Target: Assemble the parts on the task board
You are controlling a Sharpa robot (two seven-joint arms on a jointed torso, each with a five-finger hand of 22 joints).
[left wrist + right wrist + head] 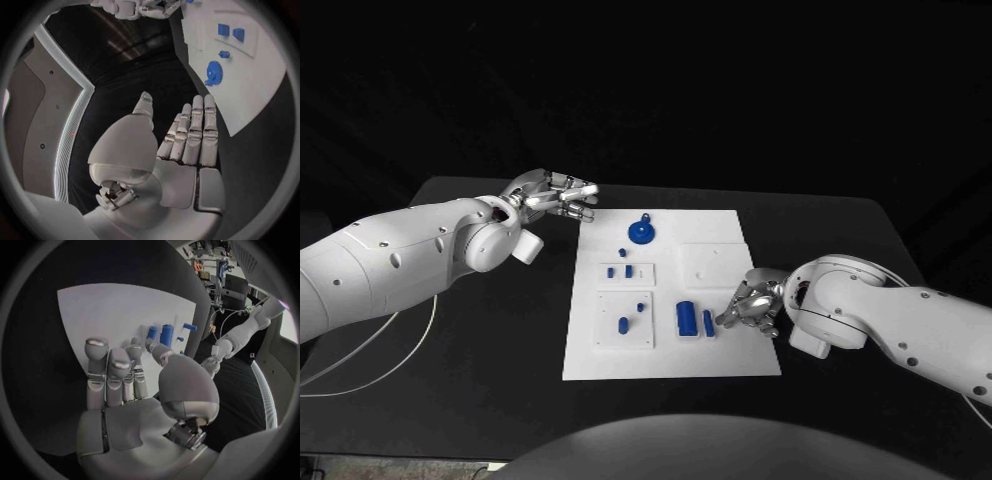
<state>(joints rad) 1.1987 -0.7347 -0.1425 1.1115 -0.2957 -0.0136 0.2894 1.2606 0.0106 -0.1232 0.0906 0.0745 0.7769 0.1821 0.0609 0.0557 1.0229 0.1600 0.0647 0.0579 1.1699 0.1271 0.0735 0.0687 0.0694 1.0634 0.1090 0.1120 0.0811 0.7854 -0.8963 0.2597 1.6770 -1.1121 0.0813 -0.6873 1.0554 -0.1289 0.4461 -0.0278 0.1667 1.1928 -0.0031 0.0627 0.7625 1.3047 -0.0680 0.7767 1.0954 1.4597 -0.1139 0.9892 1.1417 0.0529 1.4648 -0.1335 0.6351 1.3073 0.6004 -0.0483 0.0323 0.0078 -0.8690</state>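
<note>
The white task board lies in the middle of the black table. A round blue gear-like part lies near its far edge, with small blue pieces below it. A blue cylinder and a thinner blue piece stand side by side toward the near right. My right hand hovers over the board's right side, fingers reaching toward the thinner piece and holding nothing. Off the board's far left corner hovers my left hand, empty, with fingers extended. The right wrist view shows the cylinder just beyond the fingertips.
Black table surrounds the board on every side. A white cable trails under my left arm at the near left. In the left wrist view the gear and two square blue pieces sit on the board.
</note>
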